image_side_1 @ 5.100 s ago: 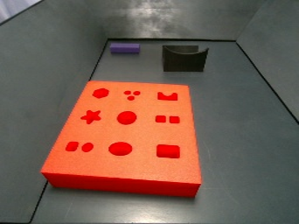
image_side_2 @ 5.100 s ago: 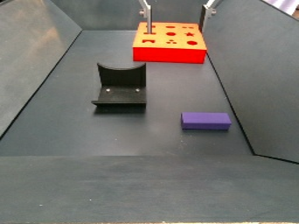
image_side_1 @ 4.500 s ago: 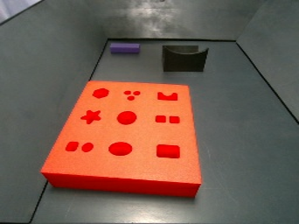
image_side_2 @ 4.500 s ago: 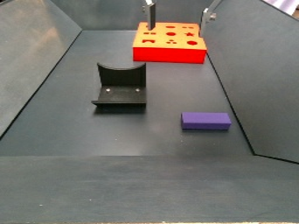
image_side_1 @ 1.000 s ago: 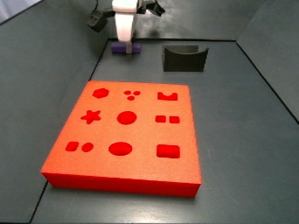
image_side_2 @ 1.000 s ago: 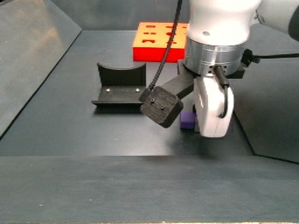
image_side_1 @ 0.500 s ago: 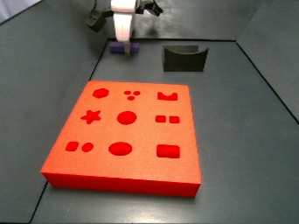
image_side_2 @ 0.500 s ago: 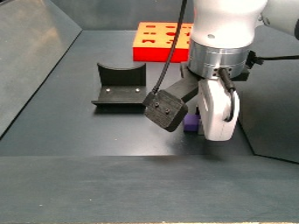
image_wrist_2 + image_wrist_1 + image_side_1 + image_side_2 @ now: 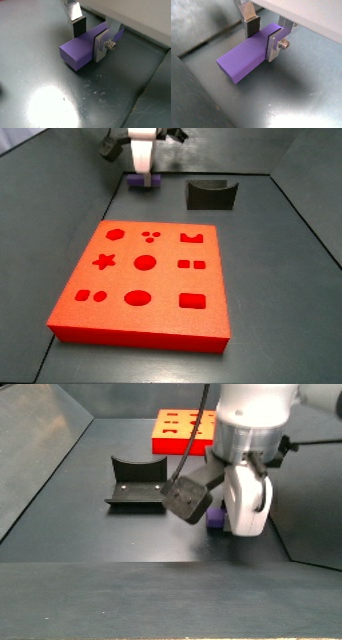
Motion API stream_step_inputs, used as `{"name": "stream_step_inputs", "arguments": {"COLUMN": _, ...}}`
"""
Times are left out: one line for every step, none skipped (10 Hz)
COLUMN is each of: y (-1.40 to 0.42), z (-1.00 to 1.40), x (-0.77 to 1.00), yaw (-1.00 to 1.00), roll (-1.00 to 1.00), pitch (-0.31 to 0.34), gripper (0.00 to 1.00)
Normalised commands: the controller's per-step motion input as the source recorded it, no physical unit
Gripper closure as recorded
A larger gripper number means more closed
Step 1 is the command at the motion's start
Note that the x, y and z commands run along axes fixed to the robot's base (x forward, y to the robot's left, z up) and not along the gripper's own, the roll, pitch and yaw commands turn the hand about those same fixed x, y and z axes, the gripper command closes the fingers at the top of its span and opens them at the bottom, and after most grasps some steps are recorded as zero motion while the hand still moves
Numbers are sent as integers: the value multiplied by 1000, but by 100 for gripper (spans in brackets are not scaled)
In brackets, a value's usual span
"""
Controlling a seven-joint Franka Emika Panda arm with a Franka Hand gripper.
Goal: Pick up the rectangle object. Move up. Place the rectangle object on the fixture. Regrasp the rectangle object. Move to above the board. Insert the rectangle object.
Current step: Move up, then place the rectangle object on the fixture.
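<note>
Filling most of the near half of the dark grey matte surface [image 9: 267,258], the large flat bright red rectangular board [image 9: 144,283] with shaped recesses leaves a wide strip of bare floor along its right side, while the far half is much more open. Sloping grey walls close the surface in on both sides in both side views. Behind the board, near the back wall, stands the dark L-shaped fixture with a curved notch [image 9: 210,194], well apart from the board and beside the arm. The white robot arm [image 9: 254,444] reaches down just beside the fixture (its bulk hides much of the floor there in a side view). Its tool [image 9: 264,34] is clenched on the small matte purple rectangular block [image 9: 246,57]: in both wrist views the silver fingers [image 9: 101,44] press its two long sides, crosswise to its length. The block is elongated, sharp-edged and uniformly coloured, at the far end of the surface, next to the fixture.
</note>
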Motion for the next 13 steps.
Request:
{"name": "stream_step_inputs", "arguments": {"y": 30, "z": 623, "x": -9, "yaw": -40, "roll": -7, "pitch": 38, "gripper": 100}}
{"name": "stream_step_inputs", "arguments": {"y": 25, "z": 528, "x": -9, "yaw": -37, "roll": -7, "pitch": 46, "gripper": 100}}
{"name": "stream_step_inputs", "arguments": {"y": 15, "z": 272, "x": -16, "yaw": -32, "roll": 1, "pitch": 51, "gripper": 100}}
{"name": "stream_step_inputs", "arguments": {"y": 0, "z": 1000, "x": 0, "yaw": 0, "roll": 0, "pitch": 0, "gripper": 100}}
{"name": "stream_step_inputs", "arguments": {"y": 0, "z": 1000, "x": 0, "yaw": 2, "roll": 8, "pitch": -2, "gripper": 100}}
{"name": "stream_step_inputs", "arguments": {"y": 0, "z": 1000, "x": -10, "yaw": -1, "roll": 10, "pitch": 16, "gripper": 100}}
{"name": "stream_step_inputs", "arguments": {"y": 1, "z": 1000, "x": -15, "yaw": -4, "roll": 14, "pitch": 25, "gripper": 100}}
{"name": "stream_step_inputs", "arguments": {"y": 3, "z": 1000, "x": -20, "yaw": -6, "roll": 19, "pitch": 33, "gripper": 100}}
{"name": "stream_step_inputs", "arguments": {"y": 4, "z": 1000, "x": -24, "yaw": -9, "roll": 24, "pitch": 38, "gripper": 100}}
{"name": "stream_step_inputs", "arguments": {"y": 6, "z": 1000, "x": -29, "yaw": -10, "roll": 28, "pitch": 45, "gripper": 100}}
{"name": "stream_step_inputs", "arguments": {"y": 6, "z": 925, "x": -29, "yaw": -10, "roll": 30, "pitch": 52, "gripper": 100}}
{"name": "stream_step_inputs", "arguments": {"y": 10, "z": 700, "x": -20, "yaw": -9, "roll": 33, "pitch": 61, "gripper": 100}}
{"name": "stream_step_inputs", "arguments": {"y": 12, "z": 530, "x": -13, "yaw": -8, "roll": 34, "pitch": 73, "gripper": 100}}
